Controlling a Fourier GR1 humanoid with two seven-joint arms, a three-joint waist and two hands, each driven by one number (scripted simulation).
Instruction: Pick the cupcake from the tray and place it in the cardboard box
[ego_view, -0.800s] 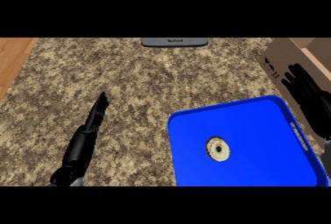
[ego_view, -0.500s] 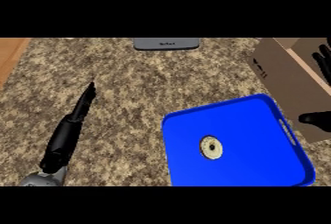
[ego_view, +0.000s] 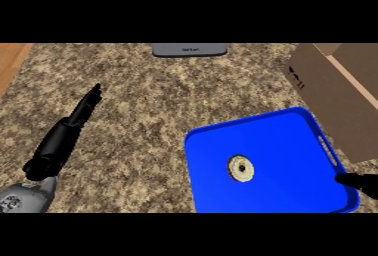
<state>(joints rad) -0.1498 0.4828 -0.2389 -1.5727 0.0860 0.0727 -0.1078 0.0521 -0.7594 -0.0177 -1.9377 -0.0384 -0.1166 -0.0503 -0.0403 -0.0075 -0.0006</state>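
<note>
Granite counter is carrying a blue tray by its front-right corner, cupcake sitting mid-tray. Left robot hand is lying released near the left edge; right robot hand, at the tray's rim: cannot tell.

A blue tray is set on the speckled stone worktop toward its near right corner. A cardboard box is placed just beside it at the right edge. A grey object is laid at the far edge.
</note>
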